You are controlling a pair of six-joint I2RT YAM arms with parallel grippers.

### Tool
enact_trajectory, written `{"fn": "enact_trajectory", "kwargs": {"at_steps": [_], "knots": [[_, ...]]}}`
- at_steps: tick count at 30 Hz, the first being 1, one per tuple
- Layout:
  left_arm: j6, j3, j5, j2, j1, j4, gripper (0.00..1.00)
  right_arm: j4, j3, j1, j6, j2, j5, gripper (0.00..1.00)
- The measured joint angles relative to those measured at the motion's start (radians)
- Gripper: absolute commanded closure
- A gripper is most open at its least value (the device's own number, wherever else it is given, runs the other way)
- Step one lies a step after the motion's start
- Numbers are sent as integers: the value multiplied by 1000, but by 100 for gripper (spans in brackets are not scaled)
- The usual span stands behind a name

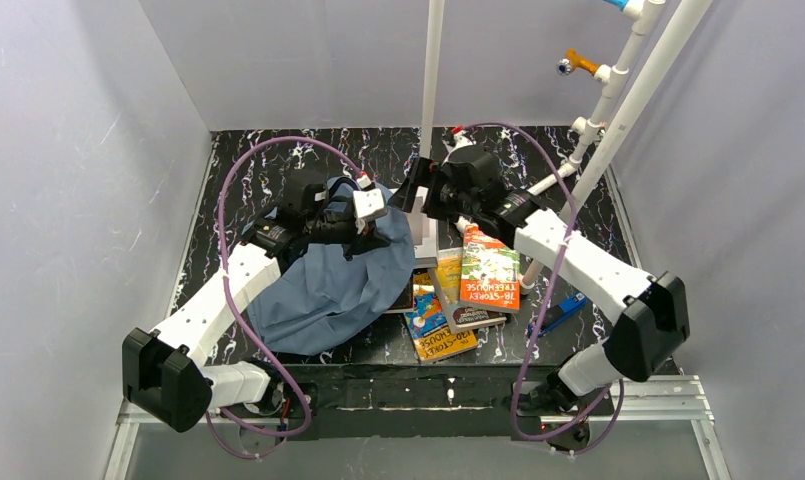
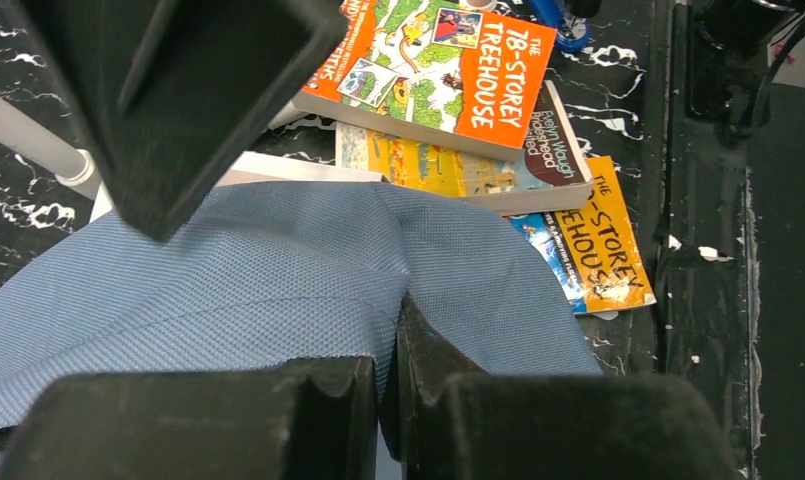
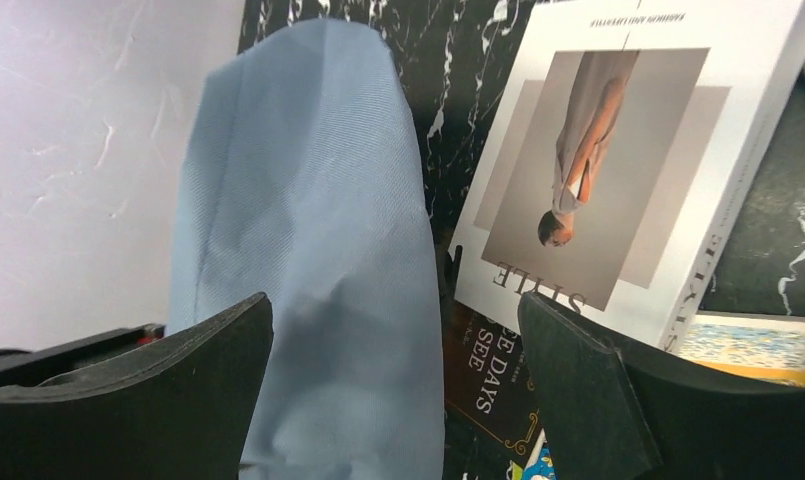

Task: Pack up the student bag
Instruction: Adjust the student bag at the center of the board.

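Left gripper (image 2: 389,345) clenched on a fold of the bag (image 2: 258,270); right gripper (image 3: 393,305) gapes wide around its raised fabric

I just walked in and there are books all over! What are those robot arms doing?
They are packing a school bag. The left gripper is pinched shut on a fold of the blue student bag, holding the cloth up. The right gripper is open and empty, hanging by the raised cloth and a white book. The orange book and others lie in a pile beside the bag, outside it.
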Motion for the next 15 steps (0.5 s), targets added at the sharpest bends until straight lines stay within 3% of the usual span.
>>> {"fn": "enact_trajectory", "kwargs": {"at_steps": [9,12,15], "knots": [[-3,0,41,0,-21,-2,99,29,60,18,29,92,-63,3],[-2,0,41,0,-26,-6,82,85,50,49,57,103,-69,23],[1,0,45,0,-27,-10,62,158,0,58,80,100,-59,57]]}}
